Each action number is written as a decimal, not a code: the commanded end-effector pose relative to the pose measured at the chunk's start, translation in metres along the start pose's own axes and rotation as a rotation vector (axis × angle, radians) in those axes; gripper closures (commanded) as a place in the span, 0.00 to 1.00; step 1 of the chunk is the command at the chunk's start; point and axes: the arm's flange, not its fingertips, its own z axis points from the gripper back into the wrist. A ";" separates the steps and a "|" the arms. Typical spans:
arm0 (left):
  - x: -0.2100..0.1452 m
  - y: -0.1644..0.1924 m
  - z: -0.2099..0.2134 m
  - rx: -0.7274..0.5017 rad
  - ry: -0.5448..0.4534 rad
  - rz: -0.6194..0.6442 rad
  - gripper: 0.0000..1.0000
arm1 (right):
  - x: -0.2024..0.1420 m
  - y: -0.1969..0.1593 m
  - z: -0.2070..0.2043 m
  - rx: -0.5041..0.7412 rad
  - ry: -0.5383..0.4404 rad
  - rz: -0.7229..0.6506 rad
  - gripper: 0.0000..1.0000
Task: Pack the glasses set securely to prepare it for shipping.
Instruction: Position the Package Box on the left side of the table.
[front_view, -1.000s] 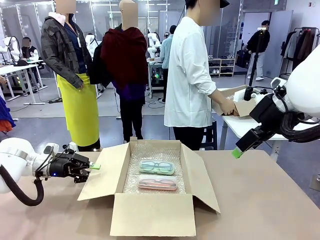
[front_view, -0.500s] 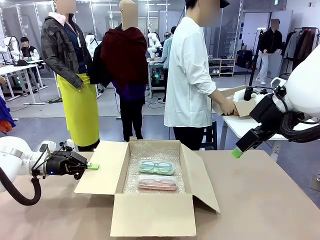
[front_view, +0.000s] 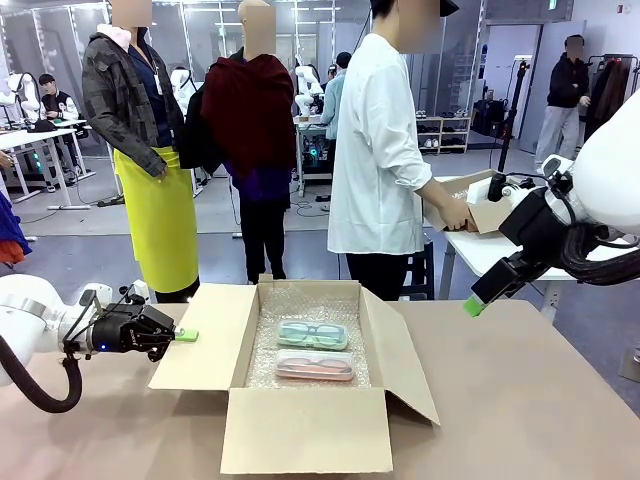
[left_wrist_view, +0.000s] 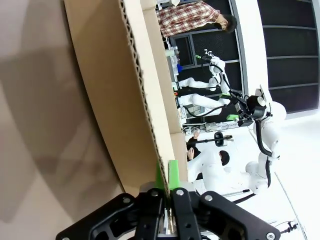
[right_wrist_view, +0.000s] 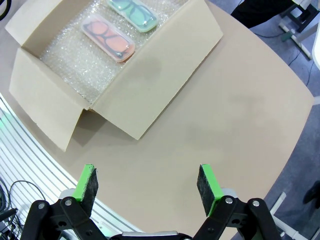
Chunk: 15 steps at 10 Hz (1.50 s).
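Beige counter (front_view: 560, 400) carries an open cardboard box (front_view: 300, 425); mint case (front_view: 313, 335) and pink case (front_view: 315, 366) lie inside on bubble wrap; left tool (front_view: 181, 335) pinches the box's left flap (front_view: 200, 340); right tool (right_wrist_view: 149, 184) hangs wide open, empty, above the counter's right edge.

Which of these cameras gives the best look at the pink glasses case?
The right wrist view: it looks down on the pink case, spectacles visible inside. The front view shows it flatter, beside the green case. In the left wrist view cardboard blocks it.
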 end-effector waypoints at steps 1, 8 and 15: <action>0.000 -0.003 0.000 -0.004 -0.001 -0.005 1.00 | 0.000 0.000 -0.001 -0.011 -0.006 0.002 0.00; -0.038 0.006 0.125 0.017 0.062 -0.001 0.98 | 0.000 0.000 -0.001 -0.011 -0.006 0.002 0.00; -0.093 -0.010 0.354 0.075 -0.105 -0.041 0.98 | 0.000 0.000 -0.001 -0.011 -0.006 0.002 0.00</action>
